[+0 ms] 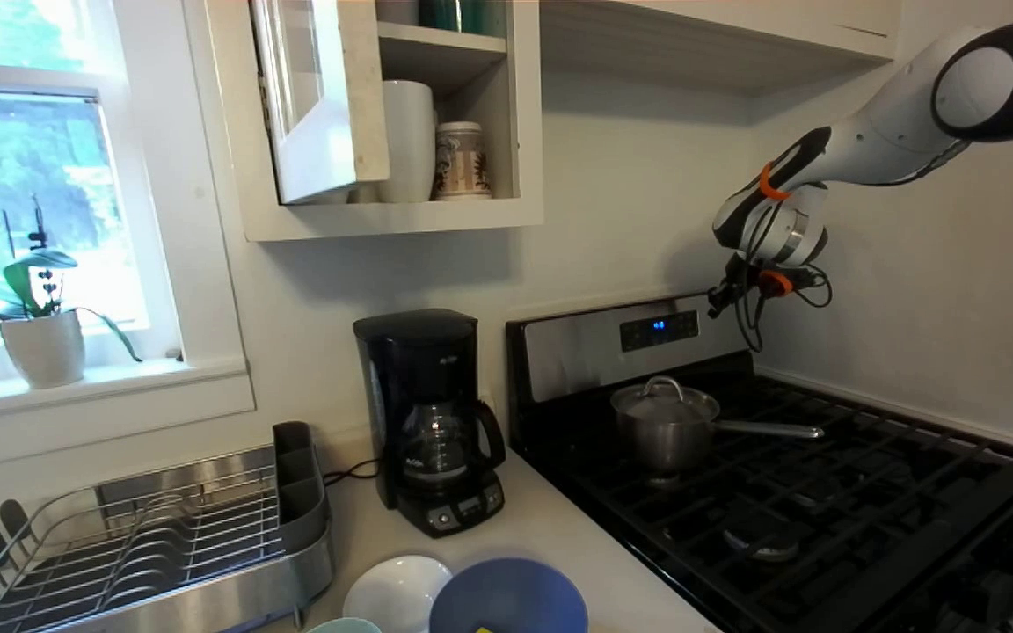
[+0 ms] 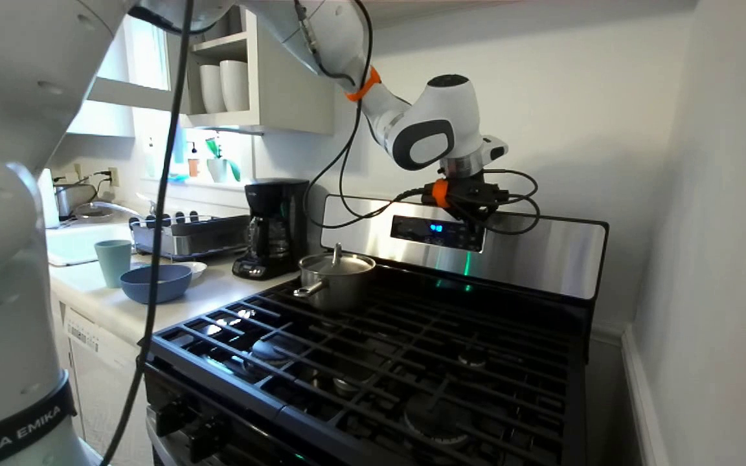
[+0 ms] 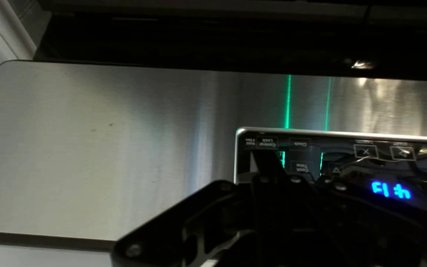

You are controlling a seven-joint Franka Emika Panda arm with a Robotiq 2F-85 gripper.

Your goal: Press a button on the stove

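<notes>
One claw [image 3: 267, 160], closed, empty; ahead of it, stove [image 2: 405, 346] buttons [image 3: 302, 167], contact unclear to me, best pressed squarely, lightly

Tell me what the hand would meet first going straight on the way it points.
Most likely the hand meets the black control panel on the stove, near the Control Lock key; depth is unclear, so contact cannot be ruled out.

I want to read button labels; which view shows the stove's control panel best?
The wrist view: the control panel is close enough to read Clock and Cook Time, though upside down and partly hidden by the tool. Both exterior views show it small, blue digits lit, labels unreadable.
</notes>
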